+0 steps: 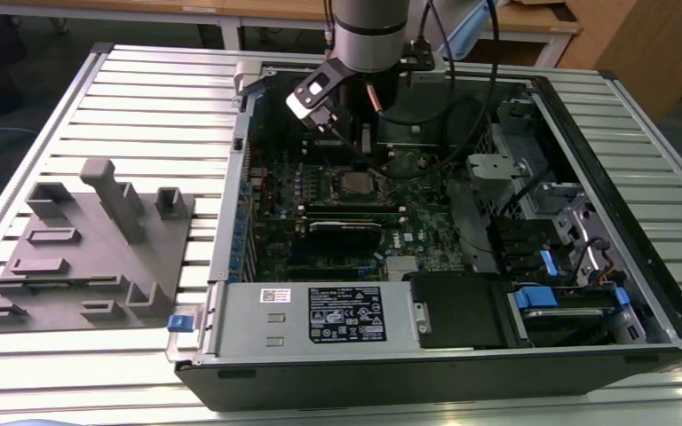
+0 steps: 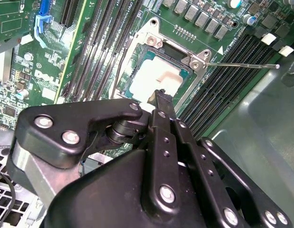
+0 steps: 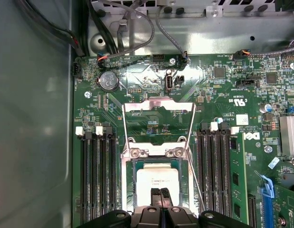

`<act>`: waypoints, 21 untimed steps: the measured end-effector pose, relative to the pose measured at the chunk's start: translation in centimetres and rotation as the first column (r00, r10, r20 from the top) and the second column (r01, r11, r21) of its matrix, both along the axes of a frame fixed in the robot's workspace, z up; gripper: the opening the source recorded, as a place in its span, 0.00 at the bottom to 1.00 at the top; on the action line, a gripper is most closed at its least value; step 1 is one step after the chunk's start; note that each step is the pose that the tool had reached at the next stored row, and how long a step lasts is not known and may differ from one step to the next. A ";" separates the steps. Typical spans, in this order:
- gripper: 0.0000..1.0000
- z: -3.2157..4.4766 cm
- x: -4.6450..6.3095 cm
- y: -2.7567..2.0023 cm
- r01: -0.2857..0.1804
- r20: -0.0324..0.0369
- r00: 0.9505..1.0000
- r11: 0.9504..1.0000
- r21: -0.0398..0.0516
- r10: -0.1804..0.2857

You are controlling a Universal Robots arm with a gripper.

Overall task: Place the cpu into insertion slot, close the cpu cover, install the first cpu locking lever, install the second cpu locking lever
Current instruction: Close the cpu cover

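In the exterior view, the black pincer (image 1: 358,167) reaches into an open black computer case (image 1: 436,382) on the slatted metal bench (image 1: 139,98).

In the first wrist view, its tips are pressed together over the flat silvery-grey square cpu (image 3: 156,178). The cpu is seated in the black-rimmed square insertion slot (image 3: 128,190). The thin silver cpu cover frame (image 3: 158,100) stands open.

In the second wrist view, the tips meet the cpu's edge.

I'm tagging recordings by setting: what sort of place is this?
Probably a robotics lab or workshop: an open computer case lies on a slatted metal table, a grey parts fixture beside it, and wooden desks stand behind.
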State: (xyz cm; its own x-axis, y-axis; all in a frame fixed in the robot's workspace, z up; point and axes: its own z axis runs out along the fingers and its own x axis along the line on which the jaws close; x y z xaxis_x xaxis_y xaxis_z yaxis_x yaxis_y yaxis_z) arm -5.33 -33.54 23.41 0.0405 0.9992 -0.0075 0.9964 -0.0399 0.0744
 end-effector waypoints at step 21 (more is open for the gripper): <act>0.11 0.26 0.0 0.00 0.000 0.000 1.000 1.000 0.000 0.000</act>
State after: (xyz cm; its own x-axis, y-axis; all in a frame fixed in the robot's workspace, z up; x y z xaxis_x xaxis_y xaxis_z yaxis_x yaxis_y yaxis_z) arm -5.34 -33.54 23.67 0.0405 0.9991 -0.0080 0.9965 -0.0398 0.0741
